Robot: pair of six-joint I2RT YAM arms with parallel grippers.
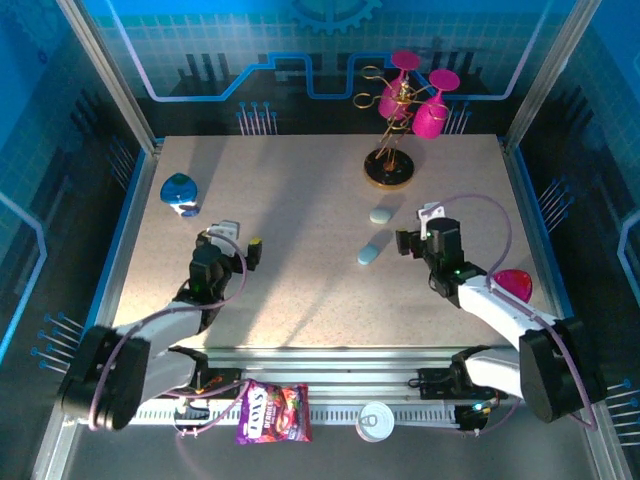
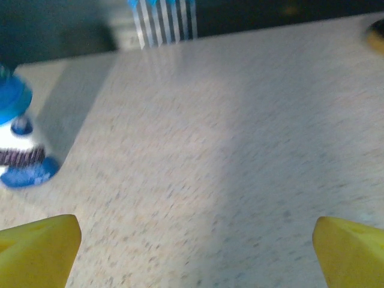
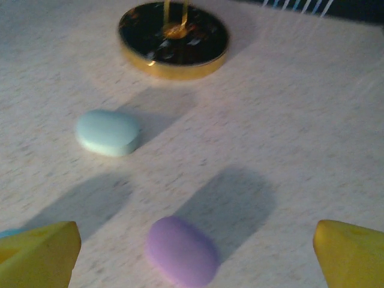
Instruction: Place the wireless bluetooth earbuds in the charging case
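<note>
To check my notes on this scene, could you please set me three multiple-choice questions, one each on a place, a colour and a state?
1. Where does the mint case lie relative to the gold-rimmed base of the stand?
A) on top of it
B) just on the arms' side of it
C) beyond it, farther from the arms

2. What colour are the glasses hanging on the stand?
A) magenta
B) green
C) clear

3. How does the left tool stand?
A) shut on a case
B) shut on nothing
C) open over bare table

Answers:
1 B: the top view shows the case just nearer the arms than the base.
2 A: both glasses are bright magenta.
3 C: its yellow fingers are spread wide, with bare table between them.
</note>
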